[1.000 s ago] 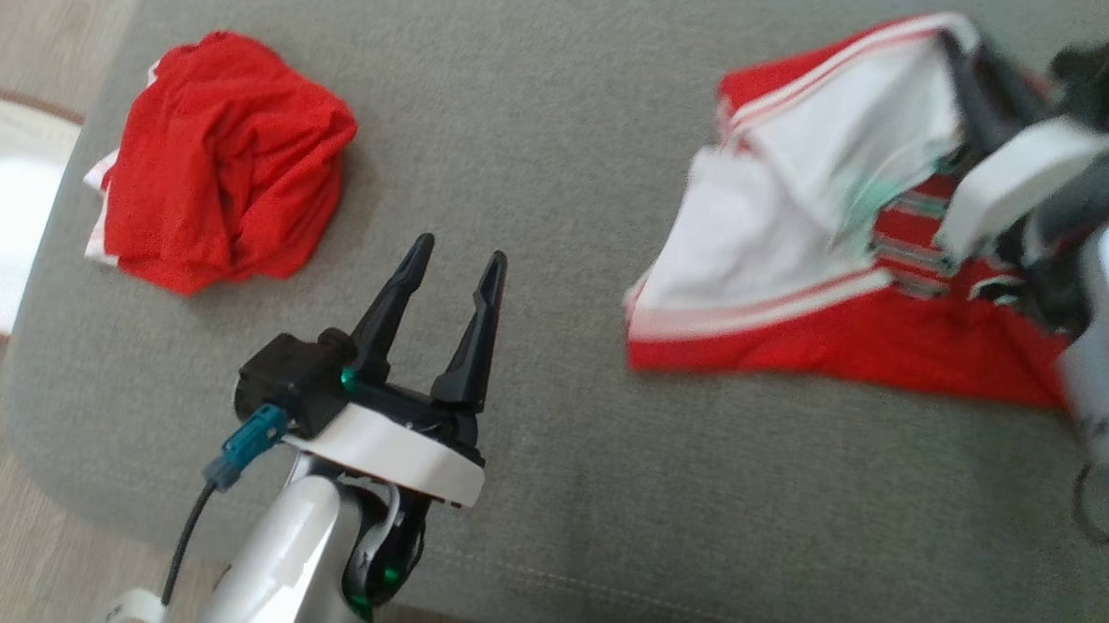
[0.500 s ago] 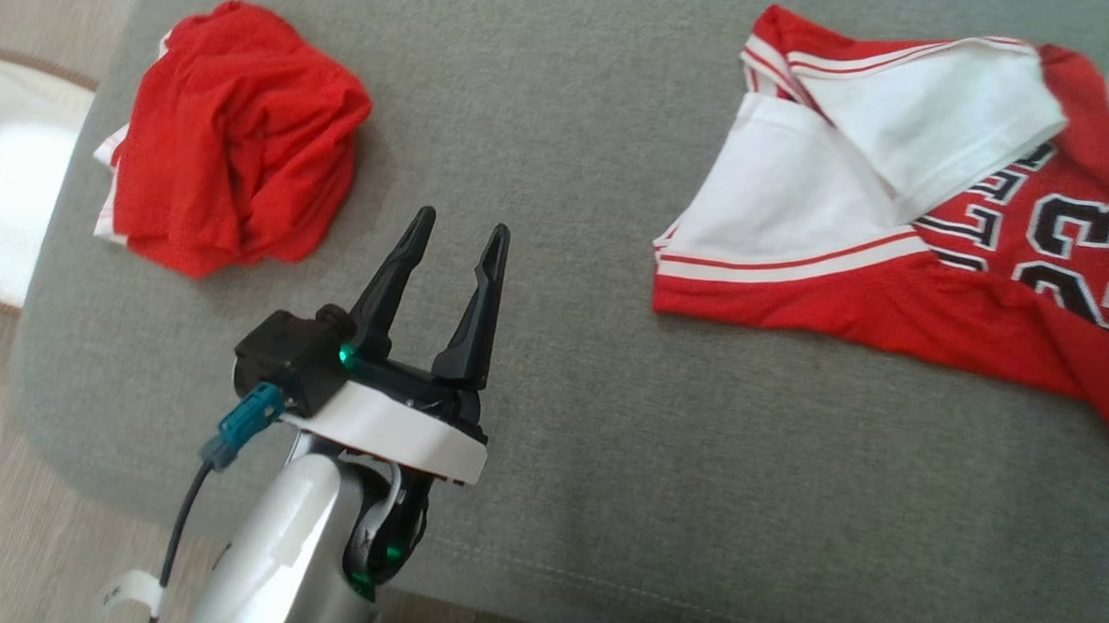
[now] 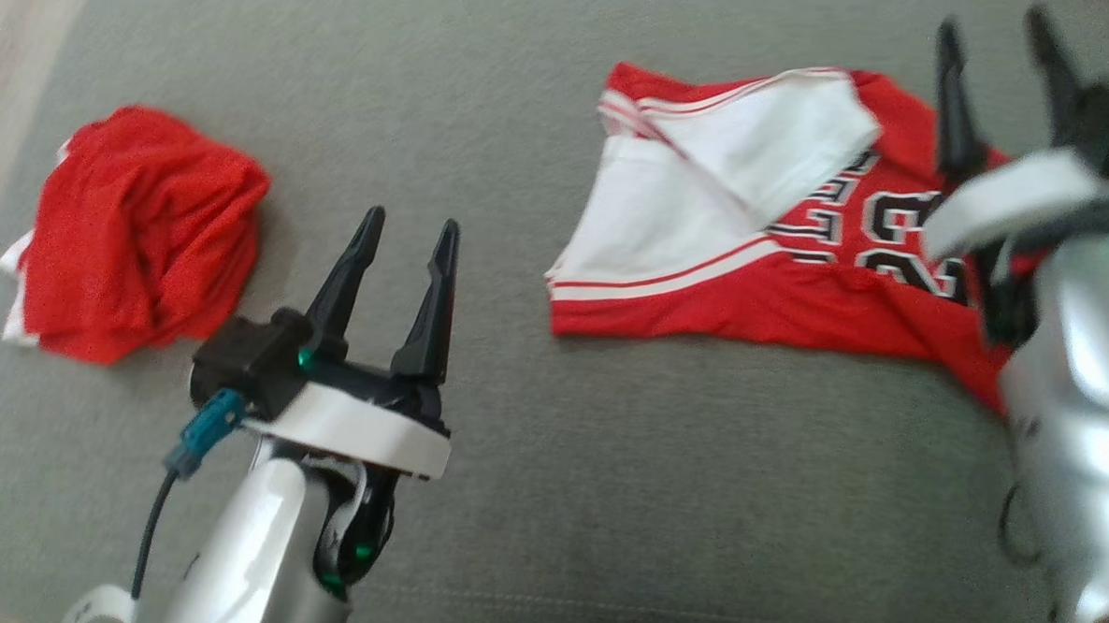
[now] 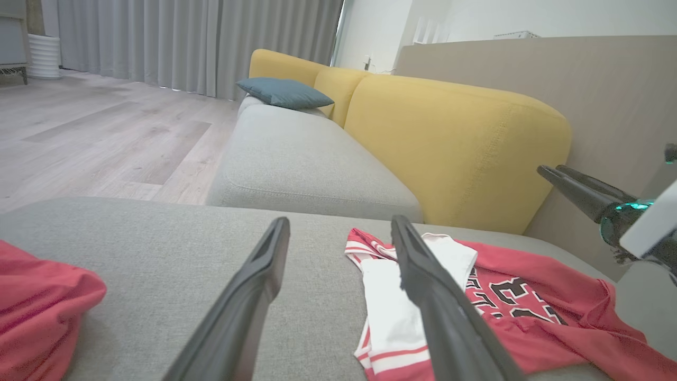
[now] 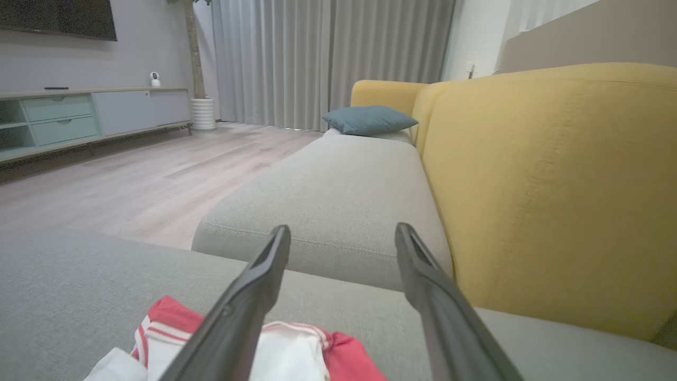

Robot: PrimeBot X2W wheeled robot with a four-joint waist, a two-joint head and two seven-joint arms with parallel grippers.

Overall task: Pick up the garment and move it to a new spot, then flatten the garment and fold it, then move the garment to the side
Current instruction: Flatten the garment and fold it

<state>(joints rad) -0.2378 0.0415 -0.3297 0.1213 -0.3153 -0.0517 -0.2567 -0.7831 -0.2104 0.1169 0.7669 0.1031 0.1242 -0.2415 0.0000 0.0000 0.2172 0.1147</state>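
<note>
**Now that the jersey is released, flattening is the next step**

When we go from left to right, we first meet a crumpled red garment (image 3: 137,237) near the left end of the grey sofa seat (image 3: 526,114), well apart from the rest. Next comes our left claw (image 3: 411,219), wide open and holding nothing, above bare fabric. Further right the jersey (image 3: 761,302) lies on the seat, partly spread, with one white flap folded over its lettering. Our right claw (image 3: 991,22) hangs over its right part, also wide open and empty. One second ago this claw was closed on the jersey; now it has let go. So we judge that the move to a new spot is finished and flattening can begin. We count two garments, two claws and one blue pillow (image 4: 285,92).
</note>
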